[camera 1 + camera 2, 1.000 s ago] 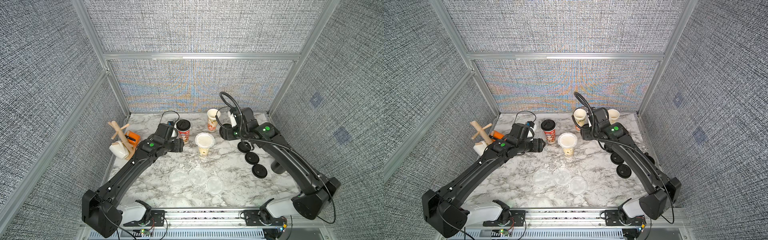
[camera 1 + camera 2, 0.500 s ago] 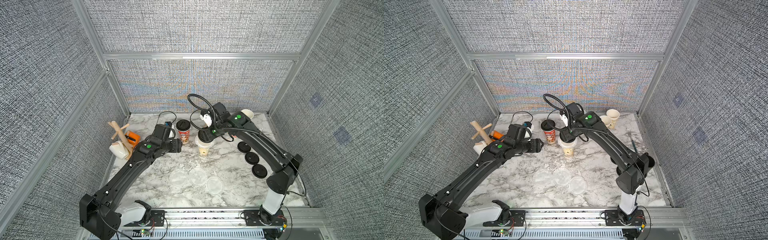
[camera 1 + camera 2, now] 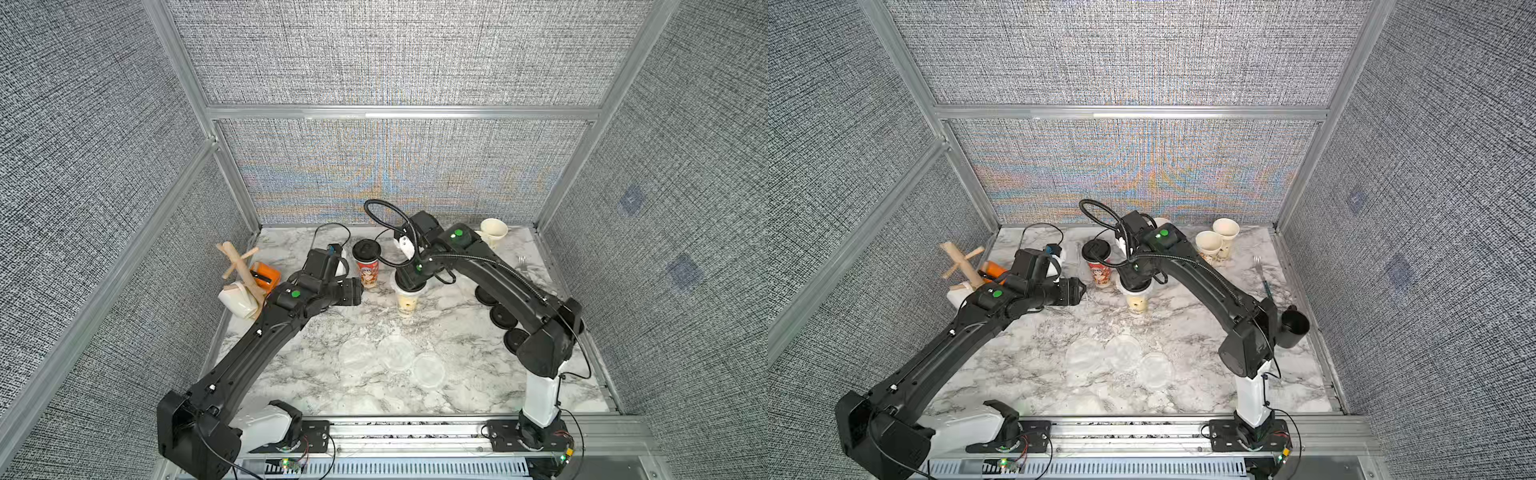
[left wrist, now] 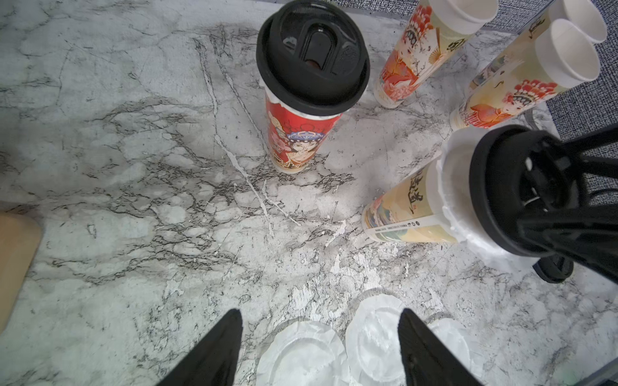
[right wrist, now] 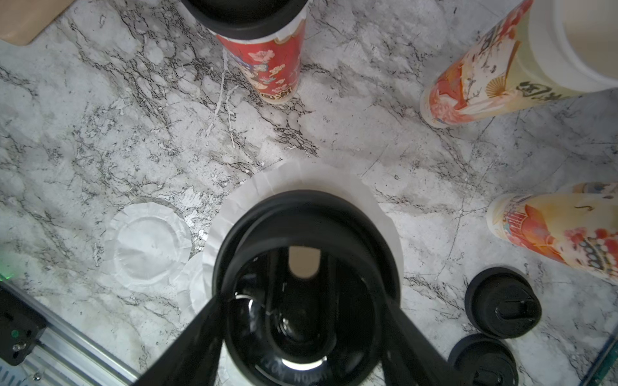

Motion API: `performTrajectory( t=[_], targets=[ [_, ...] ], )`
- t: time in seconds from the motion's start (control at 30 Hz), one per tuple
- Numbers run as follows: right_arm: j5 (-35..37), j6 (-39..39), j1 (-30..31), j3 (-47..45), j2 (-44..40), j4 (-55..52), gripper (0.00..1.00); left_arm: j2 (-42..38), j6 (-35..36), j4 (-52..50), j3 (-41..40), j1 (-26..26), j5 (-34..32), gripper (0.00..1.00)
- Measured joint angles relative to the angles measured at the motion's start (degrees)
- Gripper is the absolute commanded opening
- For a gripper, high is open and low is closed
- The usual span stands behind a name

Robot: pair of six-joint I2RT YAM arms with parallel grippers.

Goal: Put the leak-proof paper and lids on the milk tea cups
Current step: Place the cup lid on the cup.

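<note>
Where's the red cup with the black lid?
In both top views the red cup stands toward the back of the table, just beyond the left tool and left of the paper-topped cream cup under the right tool.

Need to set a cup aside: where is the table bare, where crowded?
Bare: the marble between the lidded red cup and the three paper discs, and the strip between those discs and the front rail. Crowded: the back right corner with open cups, the right edge with black lids, the left edge with the wooden rack.

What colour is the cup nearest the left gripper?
Red, cartoon print; cup shows best in left wrist view.
</note>
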Motion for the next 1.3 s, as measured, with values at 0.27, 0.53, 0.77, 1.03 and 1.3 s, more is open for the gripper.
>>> performTrajectory(
  t=[0.27,0.53,0.77,1.03,1.3],
  targets=[
    [0.4,0.0,-0.2,0.2,1.1,0.2,0.67,-0.2,0.0,0.0,-0.1,0.4,0.0,0.75],
    [0.3,0.1,-0.5,-0.9,1.4,1.3,0.67,-0.2,0.1,-0.1,-0.2,0.7,0.0,0.75],
    [-0.1,0.1,-1.0,-1.6,1.7,2.3,0.69,-0.1,0.3,-0.1,-0.2,0.8,0.2,0.75],
    [-0.9,0.2,-1.0,-1.8,1.7,2.9,0.72,0.1,0.5,-0.1,-0.2,1.0,0.2,0.75],
    [-2.0,0.5,-1.0,-1.9,0.9,2.9,0.71,0.3,0.5,-0.1,-0.2,1.0,0.5,0.75]
  ],
)
